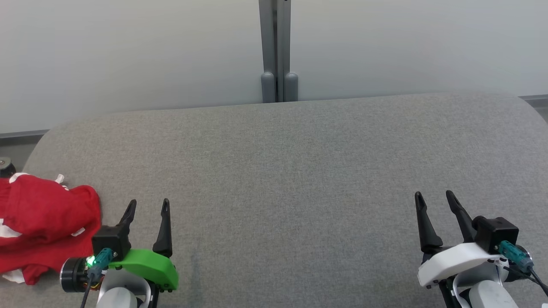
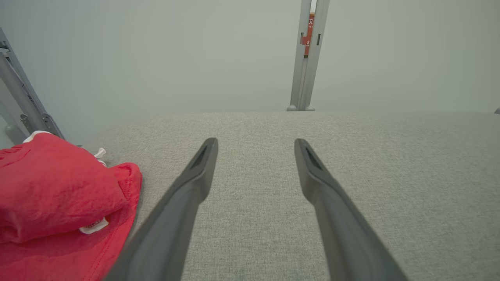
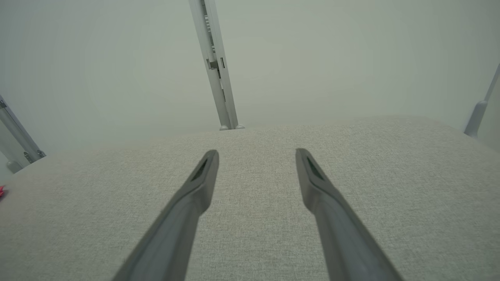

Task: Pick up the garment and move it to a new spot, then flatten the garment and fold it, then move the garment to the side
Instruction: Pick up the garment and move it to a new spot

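A red garment (image 1: pixel 40 224) with white trim lies bunched at the far left of the grey fabric surface (image 1: pixel 291 171), partly cut off by the head view's edge. In the left wrist view the garment (image 2: pixel 58 210) sits just left of the fingers. My left gripper (image 1: pixel 149 206) stands open right beside the garment, nothing between its fingers, and shows open as the left gripper (image 2: pixel 256 144) over bare fabric. My right gripper (image 1: pixel 434 196) stands open far to the right, also empty, seen as the right gripper (image 3: pixel 256 154) above bare fabric.
A pale wall with a grey vertical post (image 1: pixel 276 51) runs behind the surface. The surface's rounded left corner and a dark floor strip (image 1: pixel 17 141) lie beyond the garment. A grey metal frame (image 2: pixel 23 105) stands at the left.
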{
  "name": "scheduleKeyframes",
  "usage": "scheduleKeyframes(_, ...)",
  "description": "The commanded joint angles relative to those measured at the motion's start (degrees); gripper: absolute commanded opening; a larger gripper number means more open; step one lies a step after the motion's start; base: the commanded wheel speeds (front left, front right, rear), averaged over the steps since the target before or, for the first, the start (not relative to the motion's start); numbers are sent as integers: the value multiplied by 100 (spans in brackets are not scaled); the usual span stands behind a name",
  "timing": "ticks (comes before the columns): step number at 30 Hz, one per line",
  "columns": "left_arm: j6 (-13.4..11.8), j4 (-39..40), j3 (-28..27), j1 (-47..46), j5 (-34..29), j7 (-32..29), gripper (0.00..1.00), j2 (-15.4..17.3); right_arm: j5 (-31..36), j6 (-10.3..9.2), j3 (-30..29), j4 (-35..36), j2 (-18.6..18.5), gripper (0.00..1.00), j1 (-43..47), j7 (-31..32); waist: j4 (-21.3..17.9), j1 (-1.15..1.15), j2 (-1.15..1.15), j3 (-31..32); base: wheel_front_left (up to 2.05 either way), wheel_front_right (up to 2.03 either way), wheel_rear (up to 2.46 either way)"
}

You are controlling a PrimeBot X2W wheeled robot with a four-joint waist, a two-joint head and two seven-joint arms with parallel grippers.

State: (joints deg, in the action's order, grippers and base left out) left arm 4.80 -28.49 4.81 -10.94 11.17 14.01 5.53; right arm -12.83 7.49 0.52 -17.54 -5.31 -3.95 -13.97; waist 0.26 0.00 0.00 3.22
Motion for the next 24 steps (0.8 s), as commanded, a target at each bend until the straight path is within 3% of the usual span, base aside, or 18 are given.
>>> scheduleKeyframes(1,9,-34,-19,-99,-96,45,100,-4,134,0,-16,-6,-5,100,33,-58,10,0,0,0,0,0,0)
scheduleKeyframes(10,-38,-62,-44,-222,-399,124,100,-17,416,0,-75,53,-1,100,49,-129,327,0,0,-56,0,0,0)
scheduleKeyframes(24,-159,156,-332,-287,-332,115,100,-1,289,0,228,268,43,100,-156,-126,1802,0,0,-298,0,0,0)
